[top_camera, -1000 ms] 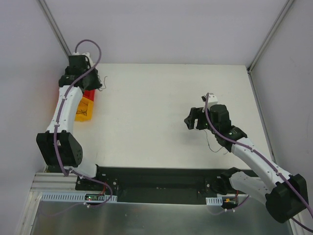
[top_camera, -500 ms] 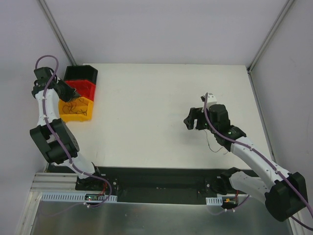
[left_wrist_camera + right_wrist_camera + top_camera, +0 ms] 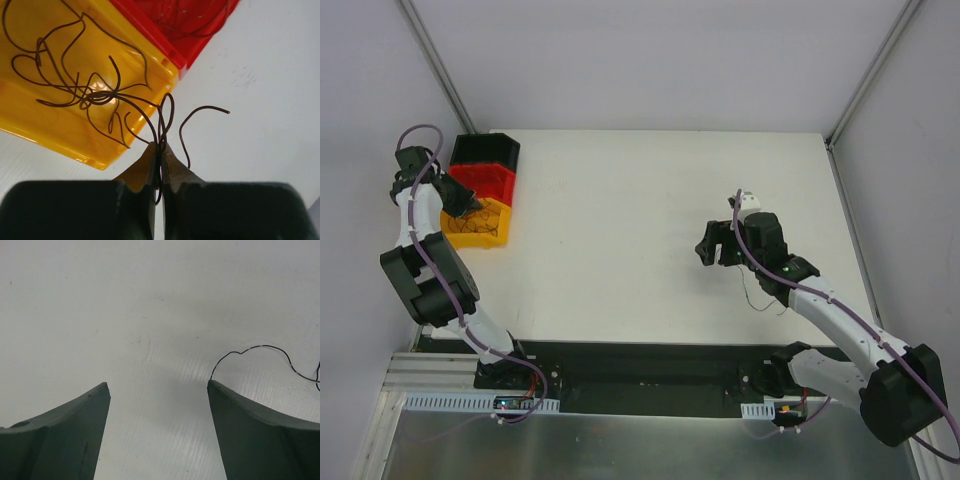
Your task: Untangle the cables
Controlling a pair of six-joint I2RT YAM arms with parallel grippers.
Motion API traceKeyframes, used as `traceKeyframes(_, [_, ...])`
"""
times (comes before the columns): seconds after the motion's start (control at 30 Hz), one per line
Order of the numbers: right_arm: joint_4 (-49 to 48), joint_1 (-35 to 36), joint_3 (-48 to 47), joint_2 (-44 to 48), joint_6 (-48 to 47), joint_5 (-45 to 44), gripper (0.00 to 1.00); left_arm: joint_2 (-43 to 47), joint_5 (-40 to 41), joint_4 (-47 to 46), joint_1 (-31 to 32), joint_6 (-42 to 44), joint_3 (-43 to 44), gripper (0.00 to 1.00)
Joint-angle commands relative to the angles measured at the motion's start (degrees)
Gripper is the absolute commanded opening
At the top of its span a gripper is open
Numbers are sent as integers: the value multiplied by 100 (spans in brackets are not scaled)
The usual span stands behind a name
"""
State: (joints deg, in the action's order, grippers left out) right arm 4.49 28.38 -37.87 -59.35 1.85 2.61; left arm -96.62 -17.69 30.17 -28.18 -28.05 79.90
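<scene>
**A:** Where are the cables?

**B:** Most of the cables [image 3: 85, 95] sit as a brown tangle in the yellow bin [image 3: 30, 130], at the left edge of the table [image 3: 620, 200]. A few strands arch out over the bin's rim. The left gripper [image 3: 160, 148] has them pinched, its fingers pressed tight together on them, just beside the bin's corner.

**A:** Anything in the way?

**B:** The yellow wall and corner stand between those fingers and the tangle. The red bin [image 3: 170, 25] touches the yellow one and has thin wires of its own. A black bin [image 3: 485, 150] lies beyond it.

**A:** And the other arm?

**B:** The right gripper [image 3: 157, 385] hangs over bare table, well apart from the bins. Its fingers are spread wide and hold nothing. A loose black wire [image 3: 260, 347] curls on the table beside one fingertip. Whether the two touch, I cannot tell.
</scene>
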Motion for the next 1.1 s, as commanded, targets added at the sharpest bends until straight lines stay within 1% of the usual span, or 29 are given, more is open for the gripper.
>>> traceKeyframes(0.0, [-10,10,-194,82,-97,-138,81,319,582,-47,-64,72,-246,6])
traceKeyframes(0.1, [270,18,-501,47,-149,-182,81,336,697,-64,-82,19,-273,35])
traceKeyframes(0.13, [463,18,-624,20,-150,-182,81,371,758,-73,-82,-33,-282,43])
traceKeyframes(0.23, [982,18,-932,20,-150,-226,81,705,1021,-161,-73,-130,-404,59])
traceKeyframes(0.27, [1149,10,-1029,38,-141,-478,81,836,1083,-161,-82,-182,-440,65])
traceKeyframes(0.3, [1316,10,-1064,81,-106,-603,81,977,1084,-178,-82,-226,-492,67])
traceKeyframes(0.37, [1554,10,-1109,178,-27,-875,81,1232,892,-309,-56,-297,-650,70])
traceKeyframes(0.47, [1931,-17,-1109,310,193,-1262,82,1470,434,-608,154,-271,-844,70])
traceKeyframes(0.53, [2142,-69,-1074,372,386,-1342,82,1462,293,-670,479,-96,-809,70])
traceKeyframes(0.63, [2450,-218,-1012,468,588,-1281,82,1427,-14,-828,1137,150,-853,70])
traceKeyframes(0.73, [2776,-324,-960,644,817,-1246,82,1347,-725,-978,1674,115,-844,70])
traceKeyframes(0.87, [3092,-464,-802,916,1133,-1456,83,1303,-1525,-1048,2114,178,-835,70])
traceKeyframes(0.93, [3399,-631,-792,987,1230,-1658,83,1321,-1903,-1119,2439,282,-862,70])
traceKeyframes(1.0, [3741,-921,-819,996,1292,-1764,84,1391,-2106,-1119,2790,379,-905,70])
traceKeyframes(1.07, [3910,-1482,-775,1013,1283,-1659,85,1418,-2211,-1145,3186,449,-932,71])
